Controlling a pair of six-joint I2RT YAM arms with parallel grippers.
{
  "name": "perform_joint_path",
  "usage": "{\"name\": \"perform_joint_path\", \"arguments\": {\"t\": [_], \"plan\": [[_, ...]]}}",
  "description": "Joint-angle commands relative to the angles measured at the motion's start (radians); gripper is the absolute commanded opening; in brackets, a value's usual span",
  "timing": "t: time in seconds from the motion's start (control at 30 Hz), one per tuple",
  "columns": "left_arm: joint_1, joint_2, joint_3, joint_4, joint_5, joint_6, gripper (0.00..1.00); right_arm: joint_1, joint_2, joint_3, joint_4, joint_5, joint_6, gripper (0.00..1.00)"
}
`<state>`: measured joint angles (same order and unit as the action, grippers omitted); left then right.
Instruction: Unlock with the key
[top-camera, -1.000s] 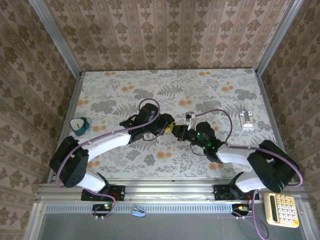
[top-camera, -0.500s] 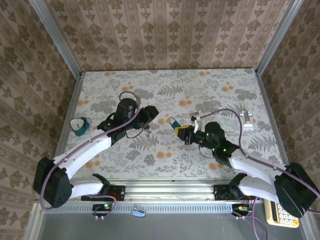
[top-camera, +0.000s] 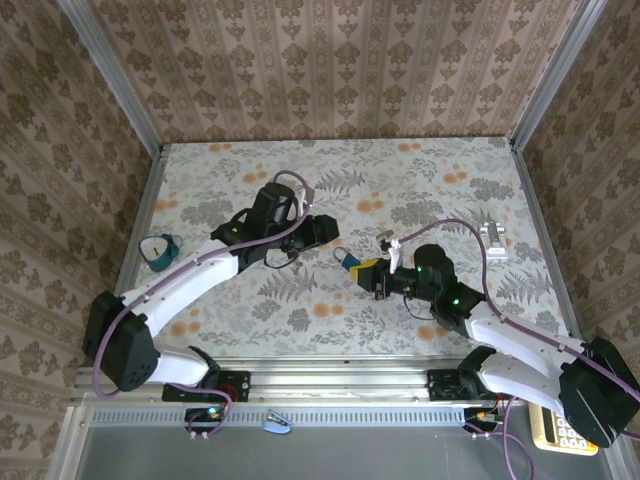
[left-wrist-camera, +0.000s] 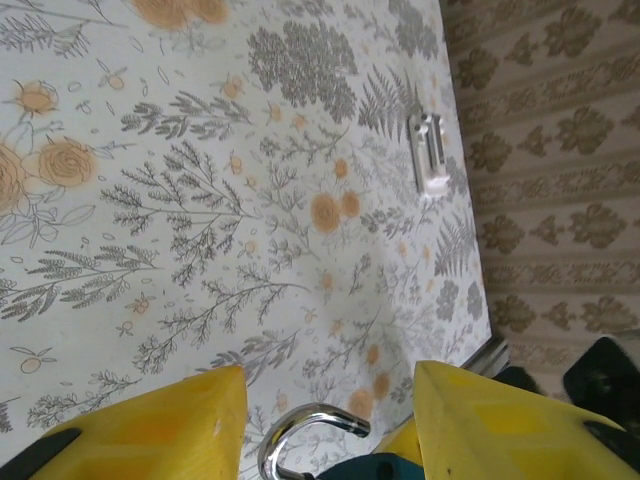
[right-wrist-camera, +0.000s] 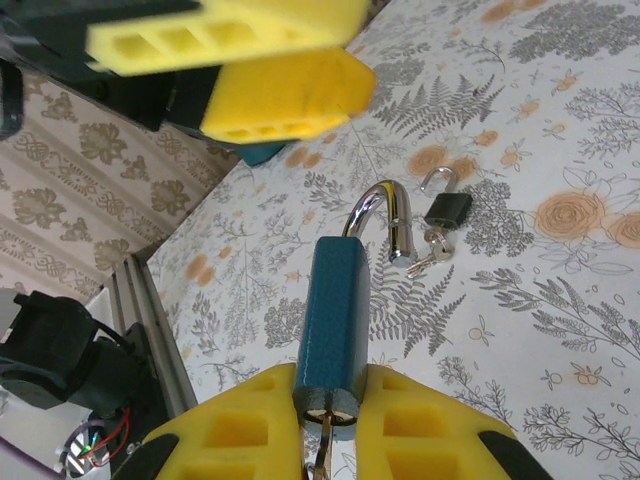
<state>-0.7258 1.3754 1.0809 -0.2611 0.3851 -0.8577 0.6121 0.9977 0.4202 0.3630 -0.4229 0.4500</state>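
Note:
A blue padlock (right-wrist-camera: 335, 310) is clamped by its body in my right gripper (right-wrist-camera: 328, 420), held above the table with its silver shackle (right-wrist-camera: 385, 215) swung open. The key (right-wrist-camera: 322, 450) sticks in the keyhole at the lock's lower end, between the yellow fingers. From above, the padlock (top-camera: 352, 263) points left out of the right gripper (top-camera: 372, 272). My left gripper (top-camera: 325, 232) hovers just left of it, open. Seen from the left wrist, the shackle tip (left-wrist-camera: 300, 430) lies between the spread fingers of the left gripper (left-wrist-camera: 330, 410) without touching them.
A small black padlock (right-wrist-camera: 447, 208) with keys lies on the table under the left arm (top-camera: 288, 257). A teal object (top-camera: 158, 250) sits at the left edge and a white piece (top-camera: 495, 240) at the right. A calculator (top-camera: 565, 420) lies off the table.
The left gripper left the padlock, pulled back to the left, then came back toward it. The right gripper drew slightly nearer its base, still holding the padlock.

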Motion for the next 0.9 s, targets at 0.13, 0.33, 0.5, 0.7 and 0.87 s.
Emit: {"name": "perform_joint_path", "arguments": {"t": [0.13,0.33,0.5,0.7,0.87], "plan": [[-0.024,0.037,0.072,-0.109,0.022,0.098,0.45,-0.014,-0.052,0.045,0.009,-0.052,-0.022,0.02],[-0.030,0.040,0.071,-0.112,0.029,0.100,0.44,-0.021,-0.053,0.051,0.013,-0.061,-0.020,0.02],[-0.035,0.052,0.079,-0.130,0.028,0.111,0.43,-0.023,-0.051,0.056,0.014,-0.081,-0.023,0.02],[-0.035,0.068,0.082,-0.145,0.014,0.124,0.44,-0.022,-0.066,0.064,-0.001,-0.114,-0.041,0.01],[-0.032,0.077,0.070,-0.145,0.014,0.125,0.44,-0.024,-0.095,0.065,-0.023,-0.110,-0.058,0.01]]}}
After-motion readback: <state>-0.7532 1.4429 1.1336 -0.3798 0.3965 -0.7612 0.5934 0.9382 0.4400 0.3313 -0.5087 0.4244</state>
